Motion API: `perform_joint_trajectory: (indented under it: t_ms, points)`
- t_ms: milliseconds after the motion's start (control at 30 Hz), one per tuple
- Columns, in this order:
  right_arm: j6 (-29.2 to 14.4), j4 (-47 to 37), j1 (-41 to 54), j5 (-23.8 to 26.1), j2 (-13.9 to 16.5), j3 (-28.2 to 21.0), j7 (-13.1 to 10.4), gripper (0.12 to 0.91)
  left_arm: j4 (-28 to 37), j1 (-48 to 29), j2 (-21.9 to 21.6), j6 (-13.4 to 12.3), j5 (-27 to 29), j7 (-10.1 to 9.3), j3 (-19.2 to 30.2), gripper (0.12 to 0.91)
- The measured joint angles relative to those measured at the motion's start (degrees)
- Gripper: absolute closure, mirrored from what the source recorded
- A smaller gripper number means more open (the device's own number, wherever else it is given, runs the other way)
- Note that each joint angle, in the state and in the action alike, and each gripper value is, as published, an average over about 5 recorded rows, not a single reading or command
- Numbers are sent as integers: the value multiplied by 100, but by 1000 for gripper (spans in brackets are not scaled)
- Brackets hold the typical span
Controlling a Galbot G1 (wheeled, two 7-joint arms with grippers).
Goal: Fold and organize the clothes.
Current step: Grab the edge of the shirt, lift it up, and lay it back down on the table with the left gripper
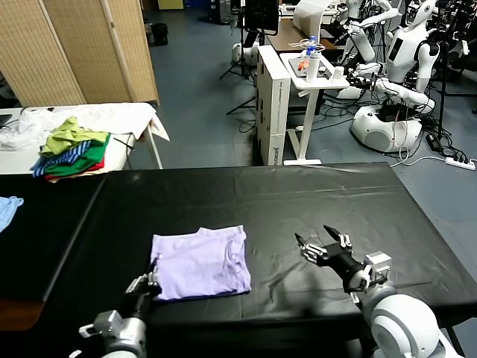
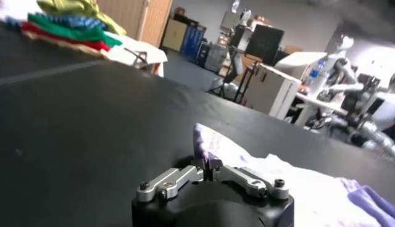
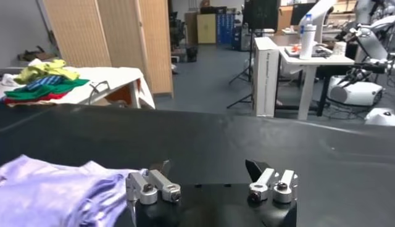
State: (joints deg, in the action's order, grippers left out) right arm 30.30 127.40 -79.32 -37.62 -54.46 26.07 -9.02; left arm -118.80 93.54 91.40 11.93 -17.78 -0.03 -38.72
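The pale lavender T-shirt (image 1: 201,262) lies folded into a rough rectangle on the black table (image 1: 261,194), near its front edge and left of centre. My left gripper (image 1: 151,282) sits at the shirt's near-left corner, shut on a raised fold of the fabric (image 2: 207,139). In the left wrist view the left gripper (image 2: 207,163) has its fingers pressed together with the cloth between them. My right gripper (image 1: 322,240) hovers open over bare table to the right of the shirt, apart from it. The right wrist view shows the right gripper (image 3: 210,168) with nothing between its fingers and the shirt (image 3: 55,191) off to one side.
A heap of green, blue-striped and red garments (image 1: 73,153) rests on a white table at the back left. A light blue cloth (image 1: 7,209) lies at the far left edge. Beyond the table stand a white desk (image 1: 313,71), other robots (image 1: 395,74) and a folding screen (image 1: 89,45).
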Motion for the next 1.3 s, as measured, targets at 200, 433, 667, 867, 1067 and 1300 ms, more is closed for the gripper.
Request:
perform_joint_trajectory:
  t_ms: [200, 433, 667, 867, 1067, 1300]
  points:
    - [-17, -154, 71, 83, -88, -94, 0, 118, -250, 256, -1074, 47, -165, -24, -503, 855]
    - [-29, -282, 128, 140, -195, -218, 3, 118, -416, 735, -2450, 57, -404, -20, -1392, 855]
    - [-55, -397, 192, 215, -304, -368, 14, 118, -679, 1307, -3223, 150, -567, -112, -2358, 855]
    - [-67, -392, 143, 303, -376, -422, 22, 118, -1292, 1425, -3230, 465, -566, -499, -2518, 855]
    - [-72, -279, -28, 428, -410, -287, 24, 118, -2051, 1048, -2680, 754, -751, -670, -1479, 855]
    - [-75, -165, -274, 520, -486, -105, 20, 118, -1972, 500, -1763, 747, -300, -626, 101, 855]
